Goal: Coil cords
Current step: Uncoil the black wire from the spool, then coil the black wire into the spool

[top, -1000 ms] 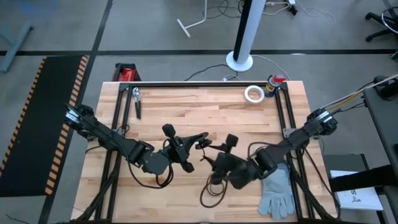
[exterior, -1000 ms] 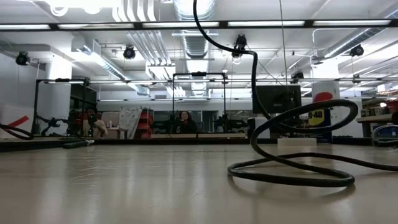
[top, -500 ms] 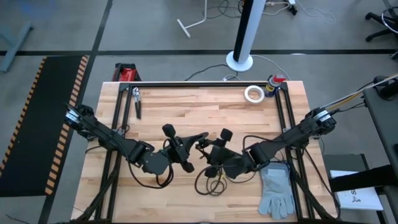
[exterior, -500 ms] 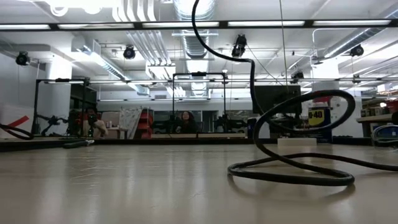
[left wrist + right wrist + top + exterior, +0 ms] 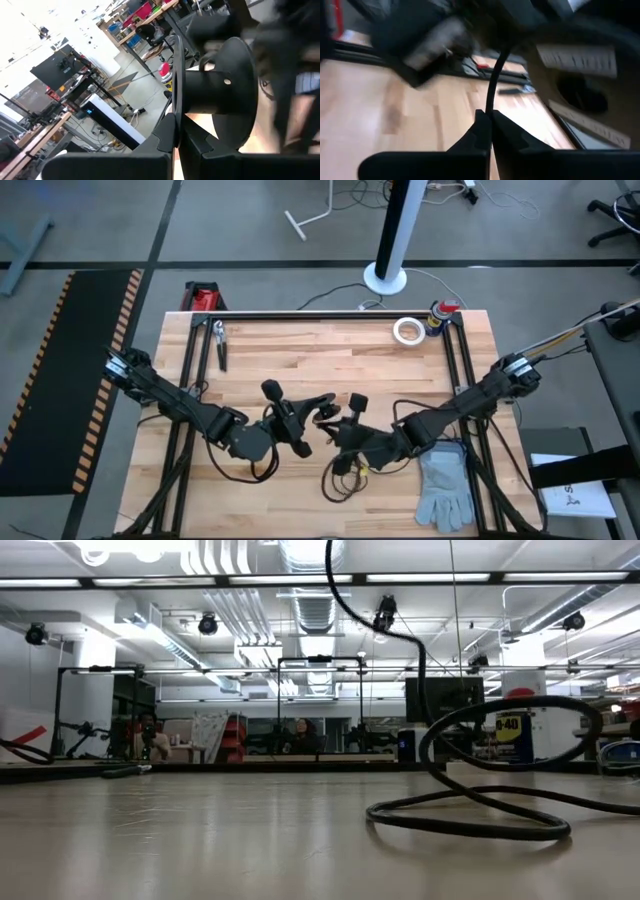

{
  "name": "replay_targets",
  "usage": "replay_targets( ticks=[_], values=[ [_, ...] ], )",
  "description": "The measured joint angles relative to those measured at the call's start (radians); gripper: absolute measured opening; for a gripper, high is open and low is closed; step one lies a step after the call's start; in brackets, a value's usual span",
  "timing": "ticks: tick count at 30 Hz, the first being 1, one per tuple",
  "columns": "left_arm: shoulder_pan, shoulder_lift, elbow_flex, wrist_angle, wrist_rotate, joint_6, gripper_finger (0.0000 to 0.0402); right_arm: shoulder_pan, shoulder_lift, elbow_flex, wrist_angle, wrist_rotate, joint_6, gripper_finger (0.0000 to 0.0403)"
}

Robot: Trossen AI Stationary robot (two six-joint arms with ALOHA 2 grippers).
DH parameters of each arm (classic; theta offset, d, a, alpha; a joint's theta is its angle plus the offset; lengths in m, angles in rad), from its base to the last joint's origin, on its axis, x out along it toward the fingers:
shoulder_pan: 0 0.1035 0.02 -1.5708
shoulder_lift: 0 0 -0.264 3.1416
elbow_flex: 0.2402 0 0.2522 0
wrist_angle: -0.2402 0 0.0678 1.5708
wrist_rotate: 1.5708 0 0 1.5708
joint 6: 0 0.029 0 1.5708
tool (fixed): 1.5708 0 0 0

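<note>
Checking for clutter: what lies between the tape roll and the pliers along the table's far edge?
In the high view, only bare wood lies between the tape roll and the pliers.

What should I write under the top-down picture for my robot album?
Both grippers, left and right, meet mid-table over a looped black cord, near a grey glove.

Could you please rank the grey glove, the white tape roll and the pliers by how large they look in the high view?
1. Grey glove, clearly largest.
2. Pliers, long but thin.
3. White tape roll, smallest, though close enough to the pliers that I would not insist.
</note>
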Motion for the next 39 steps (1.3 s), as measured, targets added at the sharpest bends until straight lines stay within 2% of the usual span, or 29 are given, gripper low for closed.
replay_targets(
  ticks=[5,8,12,18,21,23,31,39],
  values=[
    [0.000,0.000,-0.017,0.002,0.001,0.002,0.0000,0.047,-0.004,0.004,0.065,0.002,-0.066,0.0001],
    [0.000,0.000,-0.025,0.000,0.007,-0.009,0.0000,0.068,-0.009,0.015,0.050,0.071,-0.087,0.0000],
    [-0.009,-0.002,-0.025,0.000,0.007,-0.014,0.0000,0.093,-0.036,0.017,-0.099,0.175,-0.018,0.0000],
    [-0.010,-0.006,-0.025,-0.066,0.014,-0.017,0.0000,0.109,-0.071,0.017,-0.407,0.174,0.223,0.0004],
    [-0.009,-0.006,-0.026,-0.107,0.061,-0.019,0.0000,0.119,-0.071,0.017,-0.477,0.148,0.292,0.0023],
    [-0.011,-0.006,-0.026,-0.111,0.064,-0.021,0.0000,0.119,-0.072,0.017,-0.488,0.121,0.322,0.0043],
    [-0.011,-0.008,-0.026,-0.136,0.065,-0.022,0.0000,0.118,-0.072,0.016,-0.495,0.129,0.339,0.0125],
    [-0.011,-0.008,-0.026,-0.139,0.065,-0.022,0.0000,0.117,-0.072,0.016,-0.537,0.130,0.399,0.0156]
  ],
)
